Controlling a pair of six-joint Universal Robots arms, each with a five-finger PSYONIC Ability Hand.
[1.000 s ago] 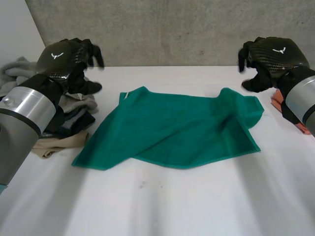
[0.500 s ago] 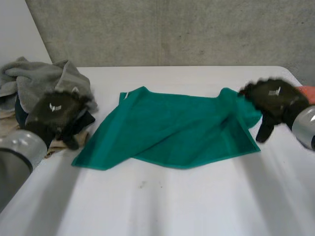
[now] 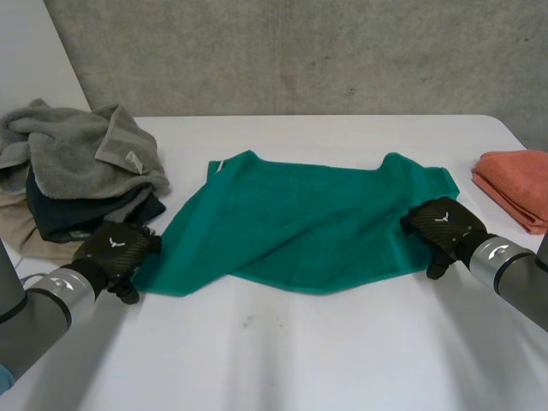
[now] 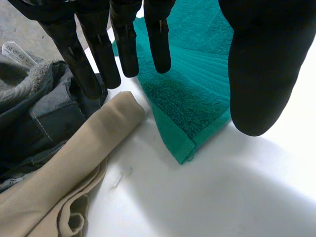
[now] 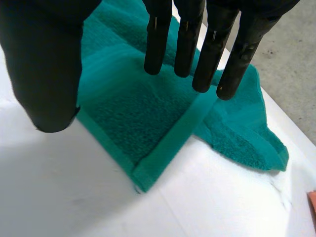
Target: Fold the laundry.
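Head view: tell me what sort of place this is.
Probably a robot test bench, not a home: a bare concrete wall, a white table, and a green towel spread beside a heap of unfolded laundry.

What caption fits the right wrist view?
Right hand, fingers straight, over a green towel corner on the table.

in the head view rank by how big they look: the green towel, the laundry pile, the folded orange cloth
1. green towel, spread out loosely, clearly largest.
2. laundry pile, smaller, partly past the view's edge.
3. orange cloth, smallest as seen, but it is folded and cut by the edge, so its true size is unsure.
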